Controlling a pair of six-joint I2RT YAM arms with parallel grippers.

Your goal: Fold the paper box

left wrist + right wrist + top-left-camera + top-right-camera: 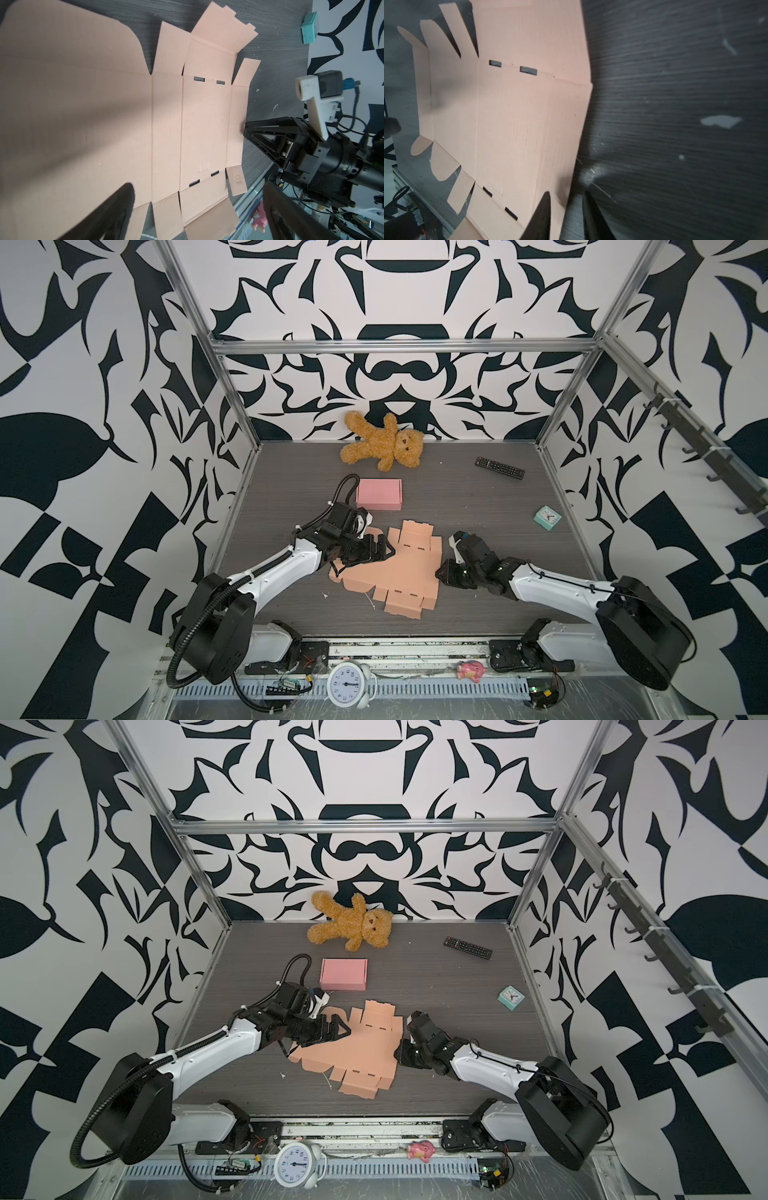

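Nearest the lens, on the front rail, stand a white alarm clock (348, 684) and a small pink toy (470, 670); neither concerns the task.

1. Surface (478, 510): dark wood-grain, with a few small white scraps on it.
2. Paper box (399, 572): an unfolded peach blank lying flat at centre-front. No wall is raised, though one far flap tilts up slightly. Its main run of panels lies crosswise, from the left tool to the right tool, with the side flaps pointing toward the back wall and the front rail. The rounded lid panel is at the left end and a narrow end panel is at the right end.
3. Left tool (380, 549): jaws spread wide, over the lid end, holding nothing.
4. Right tool (441, 572): jaws narrow, tips at the blank's right edge. In the right wrist view one finger (543, 214) overlaps the cardboard and its partner is over bare surface. The edge is not pinched.

Judgement: the right arm is better placed to raise the end panel, and the fold would run along the crease just inside that edge.

5. Containers: a pink box (379, 493), already folded and shut, lies just beyond the left arm with its contents hidden.
6. Teddy bear (384, 445), remote (500, 467) and teal clock (547, 517): well apart from the work.
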